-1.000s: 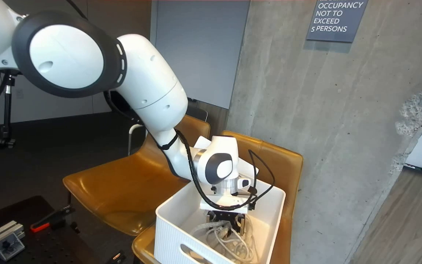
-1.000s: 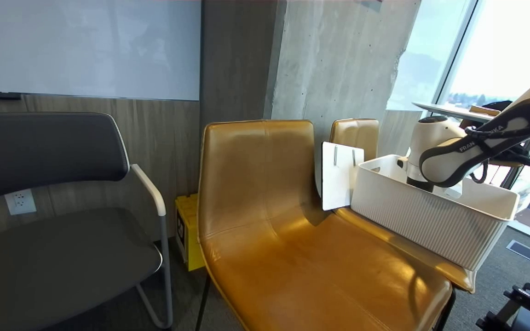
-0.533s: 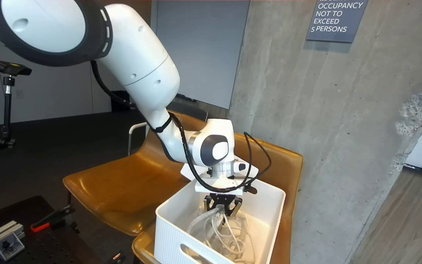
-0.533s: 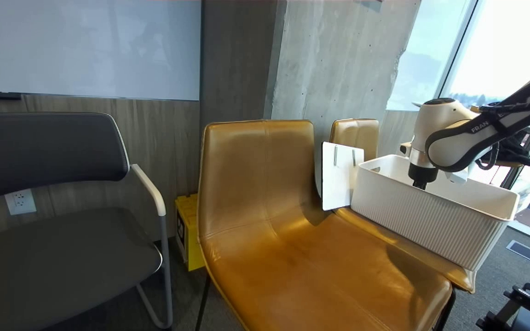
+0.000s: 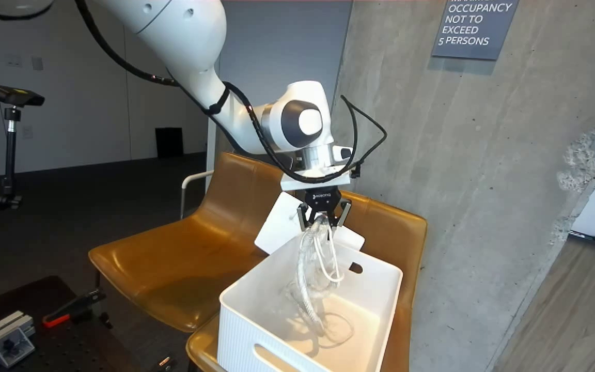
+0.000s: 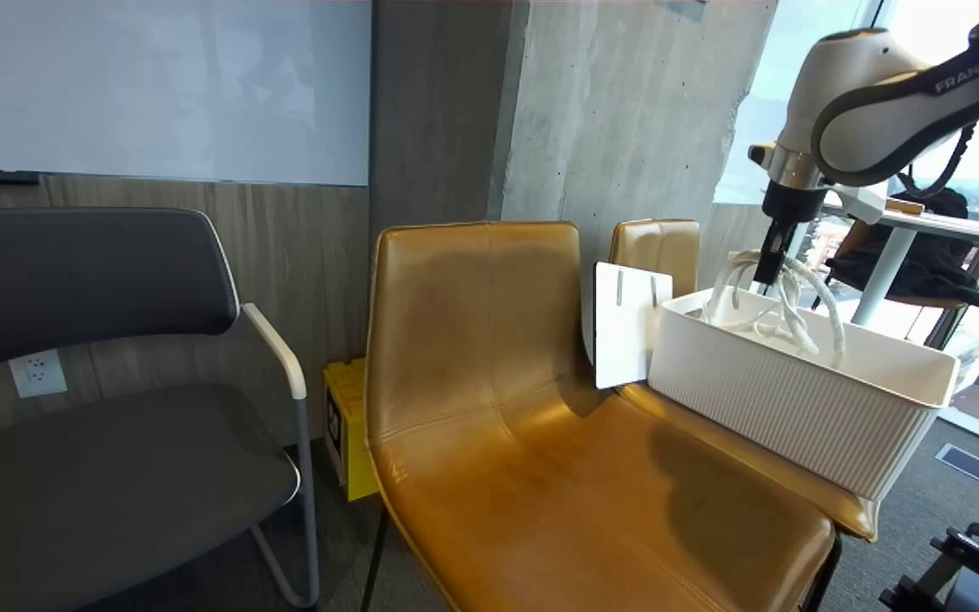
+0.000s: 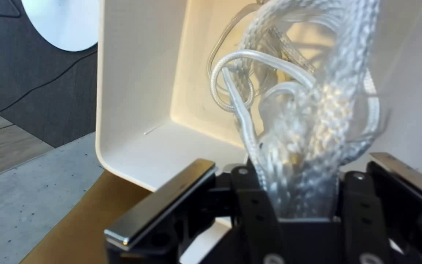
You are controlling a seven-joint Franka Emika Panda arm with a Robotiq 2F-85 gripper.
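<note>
A: What does the gripper [image 6: 767, 272] have?

B: White cords [image 7: 332, 121]. Its jaws are clamped on the bunch near the top, strands squeezed between them.

A: Why grip it like that?

B: My guess is that a tangle offers no neat edge, so one good pinch has to take several strands. The loops then droop below the jaws, as both exterior views show. Pointing down at a tilt over the bin [image 6: 795, 416] probably serves to keep the loose ends within its walls.

A: So where do the cords sit, exactly?

B: Their top is in the gripper, just above the rim. The rest trails beneath it, into the bin.

A: Do they reach the bottom?

B: I can't tell; the lower loops are blurred, and some thin curves under the gripper may be shadow.

A: And what carries the bin?

B: A chair [image 5: 385, 227], lower still beneath the gripper. A white panel [image 5: 282, 222] stands behind the gripper, between bin and backrest, likely propped there for support.
</note>
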